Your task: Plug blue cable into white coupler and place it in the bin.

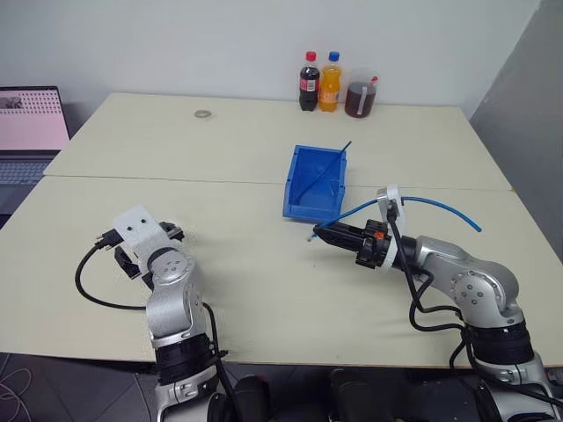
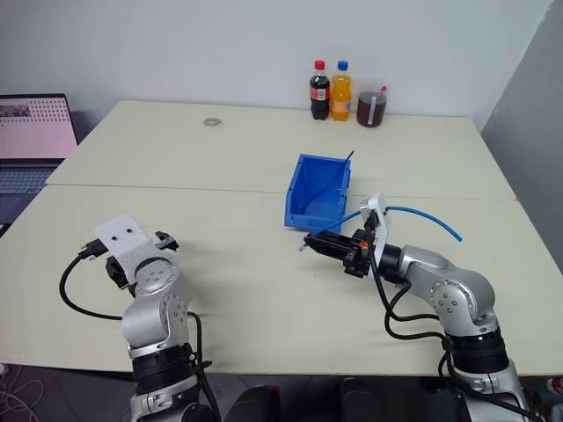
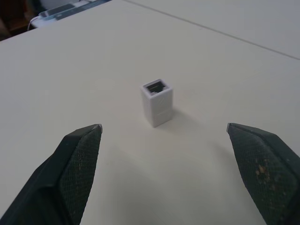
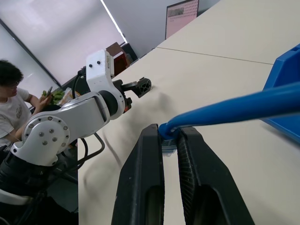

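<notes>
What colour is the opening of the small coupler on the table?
Dark, in the white coupler; the left wrist view shows it best.

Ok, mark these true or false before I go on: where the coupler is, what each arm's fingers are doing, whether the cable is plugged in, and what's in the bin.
1. The white coupler stands on the table, socket up. True.
2. The left gripper has closed on it. False: its fingers are open, either side, not touching.
3. The right gripper pinches the blue cable. True.
4. The cable is plugged into the coupler. False: they are apart.
5. The bin holds the coupler. False: a thin dark-blue rod leans in it.
</notes>
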### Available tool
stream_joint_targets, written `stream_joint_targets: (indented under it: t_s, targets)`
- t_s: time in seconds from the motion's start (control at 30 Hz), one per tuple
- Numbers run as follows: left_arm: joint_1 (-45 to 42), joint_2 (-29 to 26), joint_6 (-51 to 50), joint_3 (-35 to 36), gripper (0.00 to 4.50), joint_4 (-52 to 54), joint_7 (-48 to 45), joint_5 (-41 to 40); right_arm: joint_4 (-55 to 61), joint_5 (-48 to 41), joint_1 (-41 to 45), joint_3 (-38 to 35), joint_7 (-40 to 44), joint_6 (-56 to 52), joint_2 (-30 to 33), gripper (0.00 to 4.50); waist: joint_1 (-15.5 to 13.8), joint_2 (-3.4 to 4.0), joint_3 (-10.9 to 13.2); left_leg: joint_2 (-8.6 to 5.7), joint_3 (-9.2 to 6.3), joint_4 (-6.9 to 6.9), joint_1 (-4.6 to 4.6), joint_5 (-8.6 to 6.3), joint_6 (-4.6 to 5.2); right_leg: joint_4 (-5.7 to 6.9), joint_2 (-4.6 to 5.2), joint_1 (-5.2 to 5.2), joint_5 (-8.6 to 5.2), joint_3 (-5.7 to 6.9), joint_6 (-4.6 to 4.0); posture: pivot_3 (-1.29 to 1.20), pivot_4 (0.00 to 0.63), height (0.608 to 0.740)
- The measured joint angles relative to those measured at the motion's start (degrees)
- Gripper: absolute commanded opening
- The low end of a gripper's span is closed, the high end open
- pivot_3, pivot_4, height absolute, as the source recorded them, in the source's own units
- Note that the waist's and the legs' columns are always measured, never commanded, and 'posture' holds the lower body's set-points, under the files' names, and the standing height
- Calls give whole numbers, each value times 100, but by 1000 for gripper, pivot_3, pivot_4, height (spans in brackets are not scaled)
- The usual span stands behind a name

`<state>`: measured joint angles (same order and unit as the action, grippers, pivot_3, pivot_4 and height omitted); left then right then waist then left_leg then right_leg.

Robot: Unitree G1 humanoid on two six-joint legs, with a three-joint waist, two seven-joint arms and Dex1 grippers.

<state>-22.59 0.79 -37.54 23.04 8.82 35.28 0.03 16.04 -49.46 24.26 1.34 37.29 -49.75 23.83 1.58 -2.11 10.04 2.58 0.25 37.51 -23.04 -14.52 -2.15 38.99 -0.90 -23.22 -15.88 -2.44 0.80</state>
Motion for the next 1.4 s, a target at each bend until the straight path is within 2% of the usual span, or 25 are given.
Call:
stream_joint_targets:
  t_s: [0.43,1.03,1.4]
  targets:
    - [-1237,-64,875,500,4500,-1968,723,-110,4,-2,9,-2,11,-22,33,128,4,-2,1,-4,4,0,-2,0,-2,-2,1,-1,1,0,1,0,150,740]
    - [-1874,-634,1664,719,4500,-3354,1040,-323,4,2,8,-1,11,-23,38,128,-6,-3,1,-3,3,0,-2,0,-3,-1,4,-1,2,6,3,0,150,740]
    - [-1886,-706,1806,718,4500,-3637,1053,-417,5,2,4,-2,-4,-70,38,128,-5,-3,1,-3,3,-1,-2,0,-3,-1,6,-1,12,6,-13,0,150,740]
